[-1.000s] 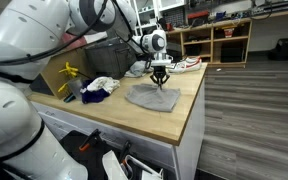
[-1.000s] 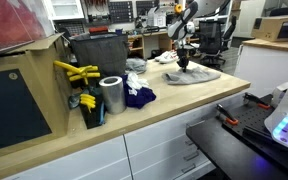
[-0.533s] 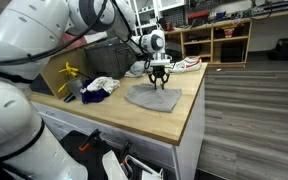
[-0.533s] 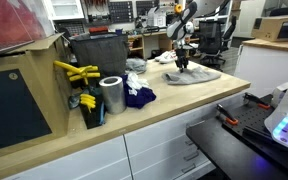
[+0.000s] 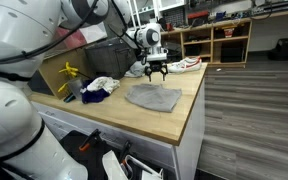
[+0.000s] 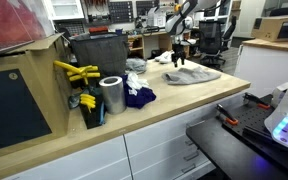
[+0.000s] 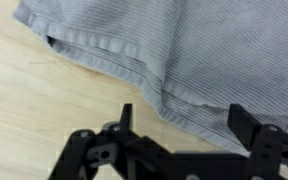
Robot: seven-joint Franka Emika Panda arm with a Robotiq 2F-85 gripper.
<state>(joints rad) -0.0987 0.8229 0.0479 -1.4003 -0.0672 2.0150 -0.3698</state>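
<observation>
A grey striped cloth [image 5: 152, 97] lies flat on the wooden counter [image 5: 179, 125], also seen as a grey cloth [image 6: 194, 75] at the counter's far end. My gripper [image 5: 155, 72] hangs open a little above the cloth's back edge, holding nothing. From the side the gripper [image 6: 179, 62] sits clear of the fabric. In the wrist view the gripper [image 7: 184, 112] has its jaws spread wide, and the cloth [image 7: 184, 50] with its folded hem lies below on the light wood.
A pile of white and blue cloths [image 5: 102, 88] and yellow tools [image 5: 69, 72] lie near a dark bin [image 6: 96, 55]. A metal can [image 6: 111, 95] stands beside a blue cloth [image 6: 139, 96]. A white shoe [image 5: 187, 64] rests behind the gripper. Shelves stand beyond.
The gripper was shut on the grey cloth, then opened and rose; the cloth now lies released on the counter.
</observation>
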